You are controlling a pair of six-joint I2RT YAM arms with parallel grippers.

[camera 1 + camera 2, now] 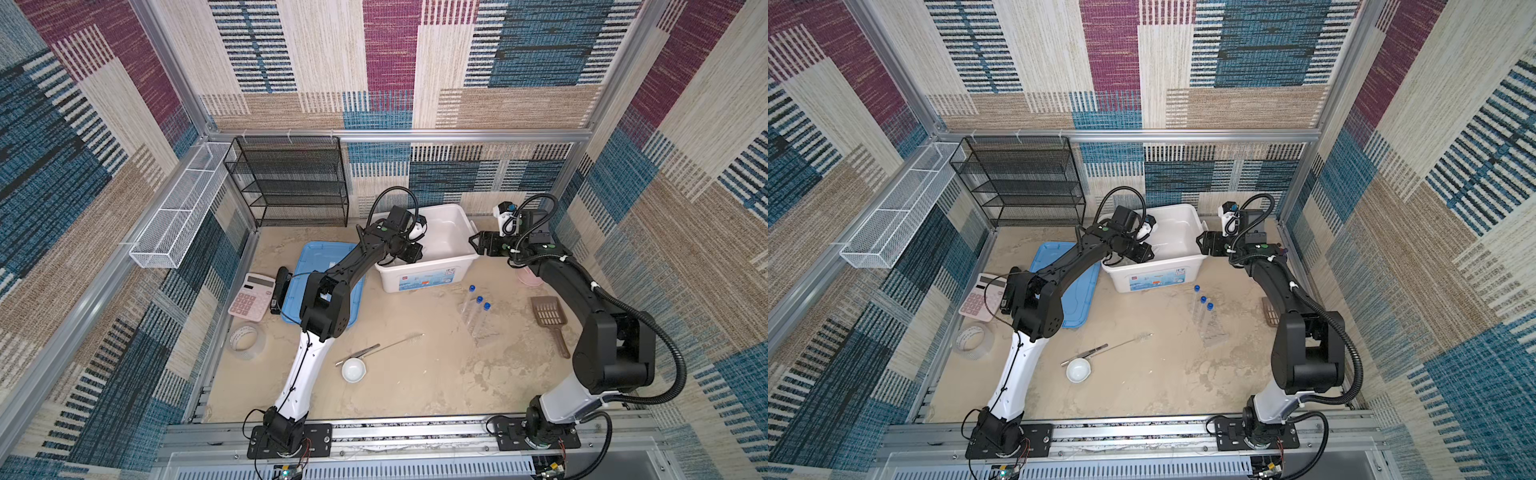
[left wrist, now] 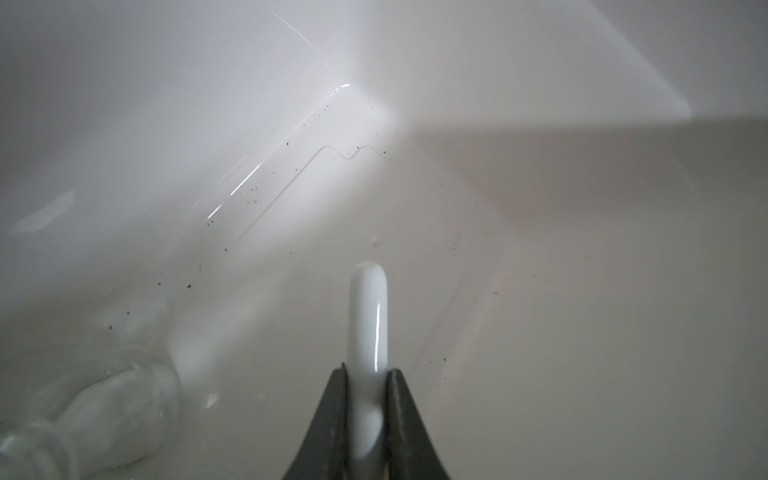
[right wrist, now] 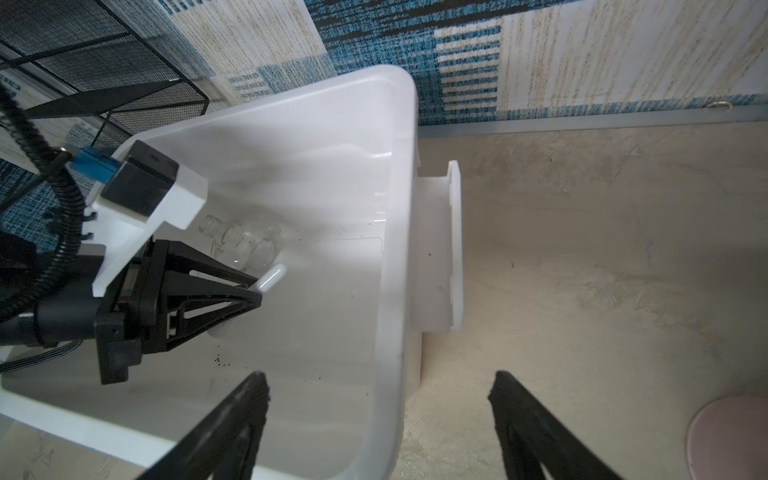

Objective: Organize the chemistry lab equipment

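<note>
Pinching the white pestle (image 2: 369,316) in the left claw (image 2: 368,370), long way pointing straight out, low inside the white bin (image 1: 446,230) at 12 o'clock on the worktop (image 1: 415,374), with the right claw (image 1: 473,242) spread empty at the bin's 3 o'clock.

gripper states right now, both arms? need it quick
Left gripper: closed on a white rod, down inside the white bin.
Right gripper: open, holding nothing, at the bin's rim.
</note>
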